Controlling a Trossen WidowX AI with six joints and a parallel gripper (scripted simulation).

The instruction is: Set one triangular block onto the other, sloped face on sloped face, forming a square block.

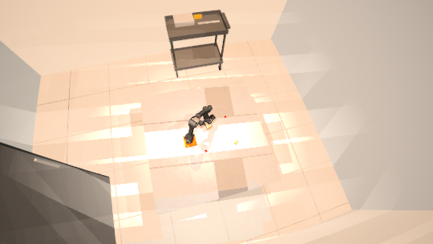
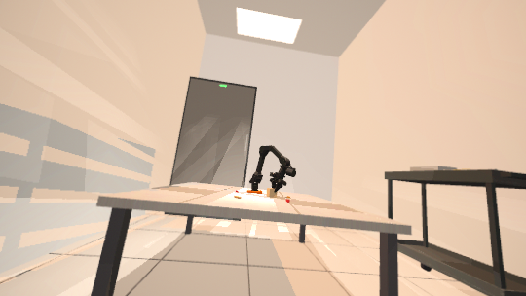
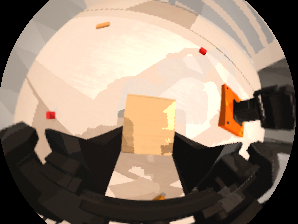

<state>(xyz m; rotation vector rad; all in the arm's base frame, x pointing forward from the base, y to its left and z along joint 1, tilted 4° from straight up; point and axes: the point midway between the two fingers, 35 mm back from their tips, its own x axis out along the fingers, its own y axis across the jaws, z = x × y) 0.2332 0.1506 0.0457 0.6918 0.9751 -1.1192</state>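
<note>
My gripper [image 1: 209, 122] [image 2: 276, 191] [image 3: 147, 130] is shut on a pale wooden triangular block [image 1: 208, 126] [image 2: 271, 193] [image 3: 149, 122], with one black finger on each side of it. The block shows as one tan rectangular face in the wrist view, low over or at the table [image 1: 258, 170] [image 2: 166, 201]. I cannot make out a second triangular block apart from it. Whether one lies under the held block, and whether sloped faces touch, I cannot tell.
Two small red cubes [image 1: 225, 116] [image 1: 206, 151] [image 3: 50, 115] [image 3: 202, 51] and a small orange-tan piece [image 1: 236, 142] [image 2: 238, 197] [image 3: 102, 25] lie around. Another orange piece [image 3: 159, 198] shows behind the fingers. The arm stands on an orange base [image 1: 190, 144] [image 3: 230, 111]. A trolley [image 1: 198, 36] stands beyond the table.
</note>
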